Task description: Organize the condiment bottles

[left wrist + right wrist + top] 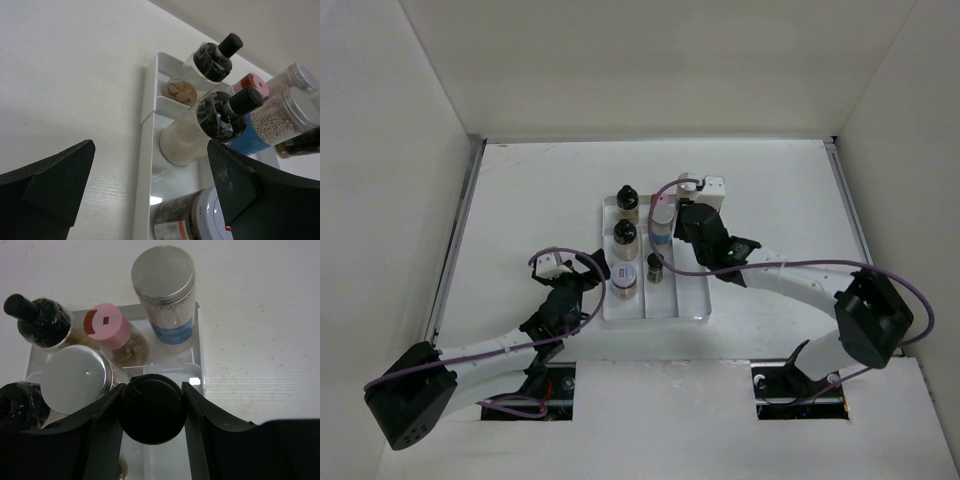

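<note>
The condiment bottles stand in a white divided tray (pixel 665 317). Two brown black-capped bottles (pixel 627 200) (pixel 625 234) and a white-lidded jar (pixel 624 278) fill its left column. A pink-capped bottle (pixel 107 327), a silver-capped bottle (pixel 75 377) and a small black-capped bottle (pixel 655 265) are in the middle. A silver-capped, blue-labelled bottle (pixel 162 290) stands at the far right corner. My right gripper (pixel 151 410) is shut on a black bottle cap (pixel 150 422) over the tray's right column (pixel 688 232). My left gripper (pixel 150 185) is open and empty beside the tray's left wall (pixel 145 130), near the jar (pixel 200 217).
White walls enclose the table on the left, right and far sides. The arm bases sit in two cutouts (pixel 545 385) (pixel 800 385) at the near edge. The right arm's elbow (pixel 870 320) stands to the right of the tray.
</note>
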